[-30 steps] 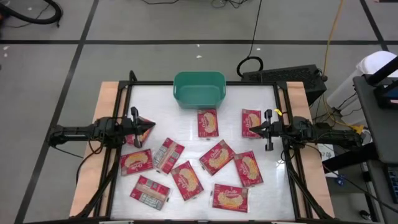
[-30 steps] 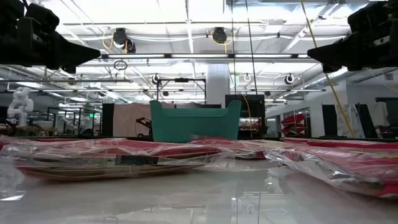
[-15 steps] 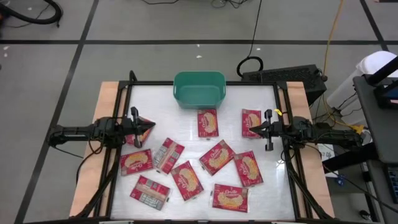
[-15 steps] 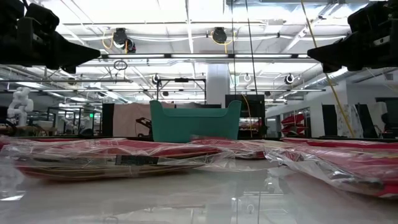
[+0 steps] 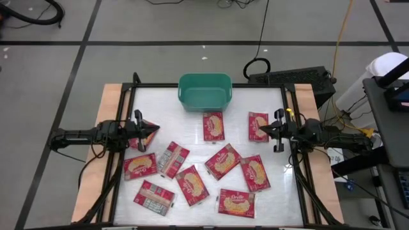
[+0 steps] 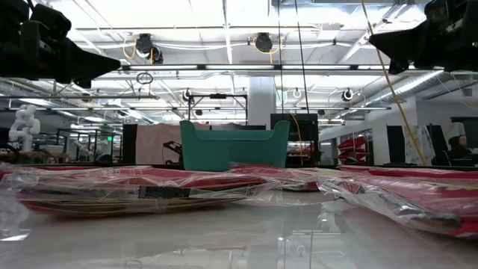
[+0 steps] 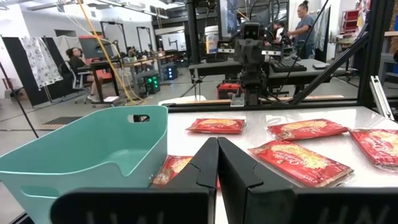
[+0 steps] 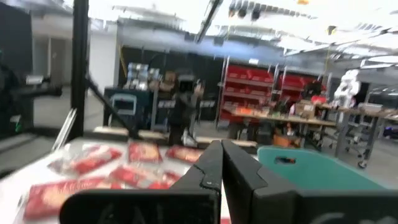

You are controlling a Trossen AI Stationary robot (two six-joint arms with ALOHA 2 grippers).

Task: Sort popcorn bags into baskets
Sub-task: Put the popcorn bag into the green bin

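Several red popcorn bags lie flat on the white table [image 5: 192,121], among them one [image 5: 213,126] just in front of the teal basket [image 5: 204,91] and one showing its grey-white back [image 5: 154,197]. The basket stands at the table's far edge, and I see nothing in it. My left gripper [image 5: 155,130] hangs shut above the table's left side, pointing level toward the right. My right gripper [image 5: 261,131] hangs shut above the right side, pointing left with its tips tilted up [image 6: 377,39]. Neither touches a bag.
Black frame posts [image 5: 135,80] stand at the table's far corners and rails run along its left and right sides. A large black case and cables [image 5: 291,80] lie beyond the far right corner. Bare table lies between the basket and the left rail.
My right gripper has tipped its fingertips upward and risen a little; it stays shut. The bags and the basket have not moved.
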